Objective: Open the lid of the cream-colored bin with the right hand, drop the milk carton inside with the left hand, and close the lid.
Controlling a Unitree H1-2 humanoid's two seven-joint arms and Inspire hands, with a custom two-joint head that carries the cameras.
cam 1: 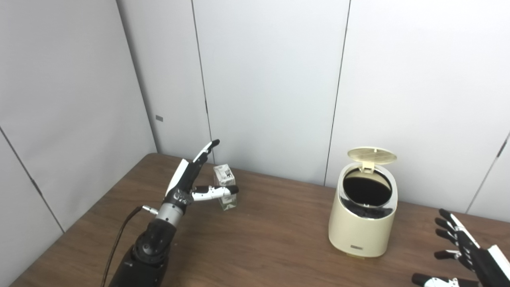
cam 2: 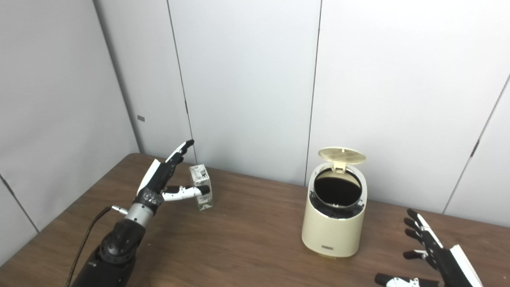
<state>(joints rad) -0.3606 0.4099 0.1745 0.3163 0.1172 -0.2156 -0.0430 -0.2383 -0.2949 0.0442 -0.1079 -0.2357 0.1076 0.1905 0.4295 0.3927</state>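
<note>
The cream-colored bin [cam 1: 361, 227] stands right of centre on the brown table, its lid [cam 1: 372, 156] flipped up and the dark inside showing. A small white milk carton [cam 1: 225, 192] stands upright on the table near the back wall, left of centre. My left hand [cam 1: 191, 181] is open around it: the thumb lies across the carton's front and the fingers stretch up past its left side. I cannot tell whether they touch it. My right hand [cam 1: 462, 251] rests open at the lower right corner, fingers spread, well to the right of the bin.
Grey wall panels [cam 1: 271, 79] close off the back and left of the table [cam 1: 259, 247]. A dark cable [cam 1: 119, 239] runs along my left forearm. Bare wood lies between carton and bin.
</note>
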